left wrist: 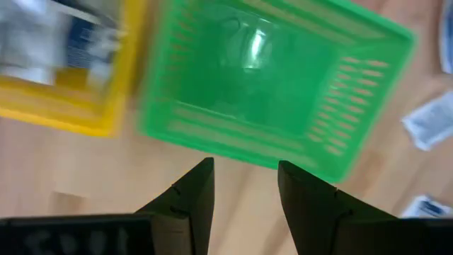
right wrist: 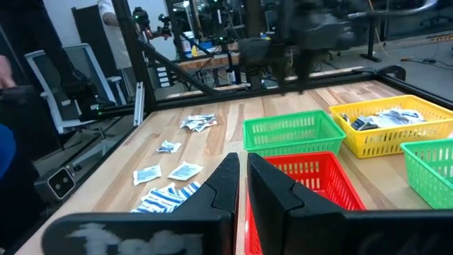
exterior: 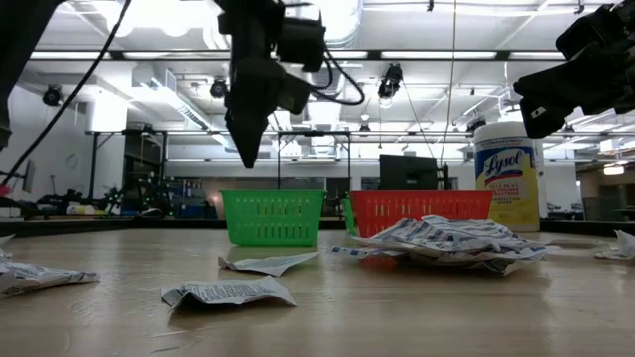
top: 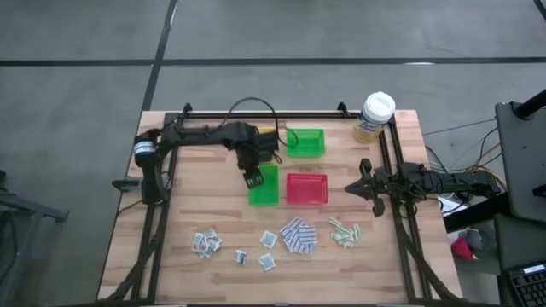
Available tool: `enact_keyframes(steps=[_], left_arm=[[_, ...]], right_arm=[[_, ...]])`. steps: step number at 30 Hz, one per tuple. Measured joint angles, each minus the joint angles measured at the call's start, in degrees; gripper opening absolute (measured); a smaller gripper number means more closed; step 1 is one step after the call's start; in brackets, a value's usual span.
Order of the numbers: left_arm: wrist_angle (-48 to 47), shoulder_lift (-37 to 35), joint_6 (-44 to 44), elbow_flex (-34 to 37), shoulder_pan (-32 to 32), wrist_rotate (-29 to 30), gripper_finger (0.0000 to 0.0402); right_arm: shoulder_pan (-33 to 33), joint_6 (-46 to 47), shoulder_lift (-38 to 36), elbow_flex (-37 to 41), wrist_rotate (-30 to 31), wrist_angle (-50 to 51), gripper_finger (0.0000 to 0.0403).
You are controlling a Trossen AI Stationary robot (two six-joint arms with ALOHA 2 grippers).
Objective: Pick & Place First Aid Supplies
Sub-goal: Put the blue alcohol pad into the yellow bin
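High view shows the small flat white-grey paper sachets (top: 206, 243) scattered along the near counter (top: 171, 222), light, floppy and best pinched at an edge, while the left gripper (top: 252, 179) hangs open and empty over the green slatted plastic tray (top: 266, 189) and the right gripper (top: 365, 186) waits shut at the right edge.

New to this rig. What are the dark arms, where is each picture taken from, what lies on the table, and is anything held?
Two robot arms work at a wooden table. The pictures show it from overhead, at tabletop level, and from each wrist. The left gripper hangs open and empty over a green tray. The right gripper waits shut and empty at the table's right edge. A red tray, a second green tray, a yellow tray holding packets and a Lysol canister stand there. First aid packets lie loose nearer the front.
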State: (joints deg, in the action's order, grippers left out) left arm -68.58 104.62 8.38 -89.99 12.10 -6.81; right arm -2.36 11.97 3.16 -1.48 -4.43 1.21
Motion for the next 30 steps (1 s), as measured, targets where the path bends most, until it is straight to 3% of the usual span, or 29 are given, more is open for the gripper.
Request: enact_keyframes(steps=[14, 30], left_arm=[[5.8, 0.0, 23.6, 0.2, -20.0, 1.6, 0.0149], [8.5, 0.0, 34.8, 1.6, -34.2, 3.5, 0.0149]], right_arm=[[0.0, 0.0, 0.0, 0.0, 0.0, 0.0, 0.0028], [0.0, 0.0, 0.0, 0.0, 0.0, 0.0, 0.0028]])
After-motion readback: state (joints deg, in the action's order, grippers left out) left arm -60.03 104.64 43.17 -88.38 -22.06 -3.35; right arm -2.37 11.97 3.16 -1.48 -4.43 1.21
